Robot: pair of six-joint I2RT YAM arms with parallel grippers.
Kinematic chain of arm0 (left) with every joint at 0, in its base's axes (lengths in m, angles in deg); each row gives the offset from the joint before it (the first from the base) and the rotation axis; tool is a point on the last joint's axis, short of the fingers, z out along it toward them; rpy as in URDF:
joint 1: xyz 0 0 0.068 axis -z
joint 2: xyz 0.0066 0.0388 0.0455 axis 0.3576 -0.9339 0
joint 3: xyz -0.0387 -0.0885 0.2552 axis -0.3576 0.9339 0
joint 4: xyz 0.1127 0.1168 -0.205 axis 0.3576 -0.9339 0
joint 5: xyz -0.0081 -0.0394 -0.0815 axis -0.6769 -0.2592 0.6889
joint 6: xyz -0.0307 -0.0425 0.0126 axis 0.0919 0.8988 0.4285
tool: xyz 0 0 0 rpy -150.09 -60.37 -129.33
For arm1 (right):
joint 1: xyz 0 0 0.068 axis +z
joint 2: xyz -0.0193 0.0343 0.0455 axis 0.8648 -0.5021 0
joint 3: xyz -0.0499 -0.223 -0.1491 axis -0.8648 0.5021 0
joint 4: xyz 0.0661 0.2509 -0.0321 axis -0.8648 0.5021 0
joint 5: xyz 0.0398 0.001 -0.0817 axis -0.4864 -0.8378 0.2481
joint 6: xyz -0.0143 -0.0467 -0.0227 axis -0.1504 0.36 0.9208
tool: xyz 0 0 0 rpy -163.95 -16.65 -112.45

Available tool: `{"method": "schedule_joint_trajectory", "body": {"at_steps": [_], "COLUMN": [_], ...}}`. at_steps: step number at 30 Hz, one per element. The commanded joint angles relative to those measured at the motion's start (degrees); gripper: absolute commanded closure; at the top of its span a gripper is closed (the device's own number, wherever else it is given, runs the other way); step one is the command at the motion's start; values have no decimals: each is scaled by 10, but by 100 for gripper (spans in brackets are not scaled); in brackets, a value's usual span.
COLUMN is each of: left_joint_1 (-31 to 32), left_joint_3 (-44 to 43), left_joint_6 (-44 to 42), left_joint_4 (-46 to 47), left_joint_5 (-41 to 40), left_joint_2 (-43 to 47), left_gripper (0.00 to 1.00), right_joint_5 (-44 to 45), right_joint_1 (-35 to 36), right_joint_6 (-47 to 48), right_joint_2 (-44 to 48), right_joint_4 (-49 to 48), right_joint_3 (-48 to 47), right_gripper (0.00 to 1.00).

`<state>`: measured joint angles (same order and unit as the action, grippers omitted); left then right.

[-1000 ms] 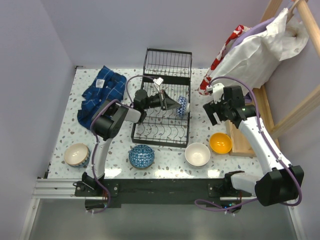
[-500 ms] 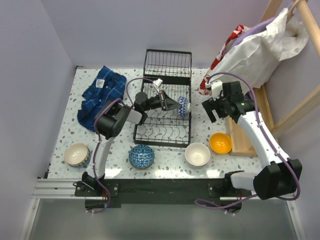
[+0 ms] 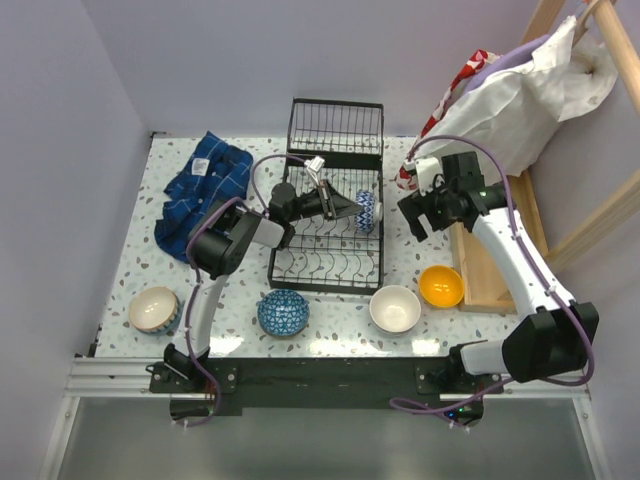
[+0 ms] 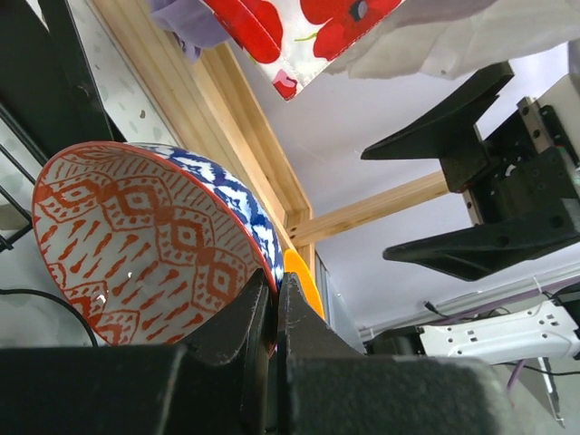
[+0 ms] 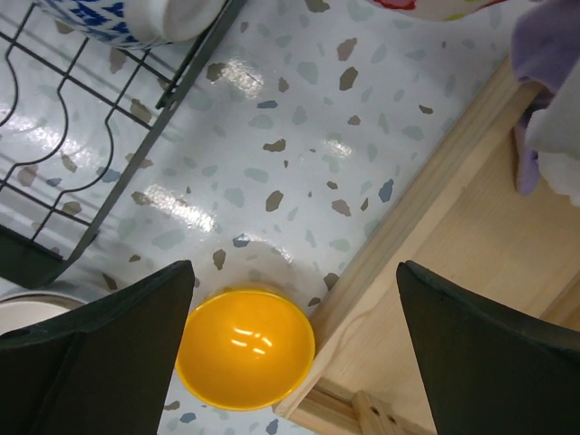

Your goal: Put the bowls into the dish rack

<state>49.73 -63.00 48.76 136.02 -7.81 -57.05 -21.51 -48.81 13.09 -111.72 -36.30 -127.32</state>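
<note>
1. Over the last second the right end effector (image 3: 418, 218) has swung left, nearer the dish rack (image 3: 335, 128). Its fingers stand wide apart and hold nothing.
2. The left end effector (image 4: 275, 288) is clamped on the rim of the patterned bowl (image 3: 367, 210), which has barely shifted.
3. That bowl hangs on edge over the rack's right side with its mouth facing left, probably so it can slot upright between the tines. I cannot tell whether it touches the wires.
4. On the tabletop (image 3: 240, 290), an orange bowl (image 3: 441, 285), a white bowl (image 3: 395, 308), a blue bowl (image 3: 283, 312) and a cream bowl (image 3: 153, 308) still wait, all near of the rack.
5. The open right end effector hovers far of the orange bowl, likely its next pick.
</note>
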Motion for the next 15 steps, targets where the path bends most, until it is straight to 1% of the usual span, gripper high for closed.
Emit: {"method": "schedule_joint_trajectory", "body": {"at_steps": [1,5,6,9,11,15], "left_joint_1": [3,4,4,6,8,14], "left_joint_3": [-3,6,7,18,27,50], "left_joint_6": [-60,-15,-4,37,42,15], "left_joint_4": [-48,54,67,128,130,86], "left_joint_5": [1,13,15,-9,-24,-66], "left_joint_2": [-18,-51,-54,-63,-56,-40], "left_gripper": [100,100,100,100,100,100], "right_joint_5": [-77,-110,-113,-129,-135,-116], "right_joint_1": [-3,-2,-1,-1,-1,8], "right_joint_6": [13,22,24,31,32,35], "right_joint_2": [-10,-24,-32,-40,-49,-60], "right_joint_4": [44,81,85,110,122,132], "right_joint_3": [-59,-94,-107,-138,-150,-172], "right_gripper": [1,1,1,1,1,1]}}
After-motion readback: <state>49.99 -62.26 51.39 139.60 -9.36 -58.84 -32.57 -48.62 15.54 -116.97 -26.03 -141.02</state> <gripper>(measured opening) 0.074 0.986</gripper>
